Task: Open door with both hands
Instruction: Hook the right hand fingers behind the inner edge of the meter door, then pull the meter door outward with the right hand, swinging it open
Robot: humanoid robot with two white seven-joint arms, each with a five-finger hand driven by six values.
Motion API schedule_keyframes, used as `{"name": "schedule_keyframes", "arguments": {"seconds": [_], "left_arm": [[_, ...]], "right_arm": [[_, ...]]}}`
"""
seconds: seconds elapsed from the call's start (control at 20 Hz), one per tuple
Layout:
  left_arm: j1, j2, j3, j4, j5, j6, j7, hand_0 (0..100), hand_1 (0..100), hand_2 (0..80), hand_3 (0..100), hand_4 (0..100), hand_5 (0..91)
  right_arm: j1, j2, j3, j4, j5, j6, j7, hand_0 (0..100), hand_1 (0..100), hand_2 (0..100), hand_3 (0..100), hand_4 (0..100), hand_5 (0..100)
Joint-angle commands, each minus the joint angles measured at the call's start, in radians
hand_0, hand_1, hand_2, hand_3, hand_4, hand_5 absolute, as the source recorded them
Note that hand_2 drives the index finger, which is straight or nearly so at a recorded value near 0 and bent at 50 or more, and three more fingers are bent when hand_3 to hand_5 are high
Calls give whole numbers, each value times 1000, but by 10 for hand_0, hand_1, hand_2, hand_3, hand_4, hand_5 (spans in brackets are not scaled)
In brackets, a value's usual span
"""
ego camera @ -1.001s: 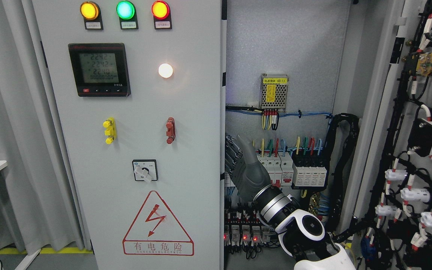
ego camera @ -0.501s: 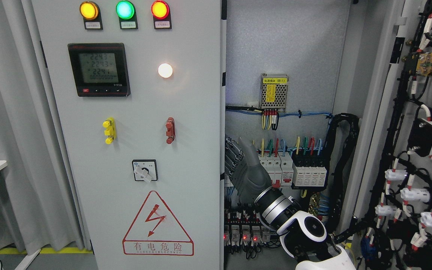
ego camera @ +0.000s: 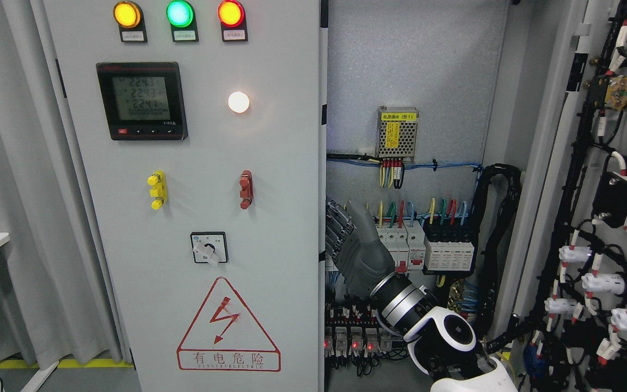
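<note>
The left door point(ego camera: 194, 190) stands closed at the picture's left, with a curtain point(ego camera: 14, 190) further left of it. To its right the cabinet interior point(ego camera: 411, 81) lies exposed, and the right door point(ego camera: 607, 207) hangs swung out at the far right. The right hand point(ego camera: 354, 247) sits inside the opening, just beside the left door's inner edge, in front of the breakers point(ego camera: 428, 245).

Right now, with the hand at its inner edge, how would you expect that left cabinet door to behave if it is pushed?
The left door is a tall flat metal panel, so it probably swings stiffly as one piece rather than flexing. The meter and indicator lamps mounted on it likely add weight. The right hand sits at its free edge, where leverage should be good.
</note>
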Motion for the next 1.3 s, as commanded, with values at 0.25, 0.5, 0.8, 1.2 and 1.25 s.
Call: {"name": "schedule_keyframes", "arguments": {"seconds": [0.25,0.5,0.8,1.2,1.25], "left_arm": [[-1,31,0,-6,0,0,0,296,0,27,27,37,0],[-8,31,0,-5,0,0,0,296,0,27,27,37,0],[-9,31,0,-6,0,0,0,296,0,27,27,37,0],[-9,31,0,-6,0,0,0,296,0,27,27,37,0],[-9,31,0,-6,0,0,0,296,0,27,27,36,0]], "right_arm": [[20,0,-19,-25,-2,0,5,218,0,0,0,0,0],[42,-6,-17,-61,-2,-28,5,217,0,0,0,0,0],[49,-10,-17,-71,-2,-28,37,219,0,0,0,0,0],[57,-7,-17,-82,-2,-29,42,218,0,0,0,0,0],[65,-9,-14,-96,-2,-29,46,218,0,0,0,0,0]]}}
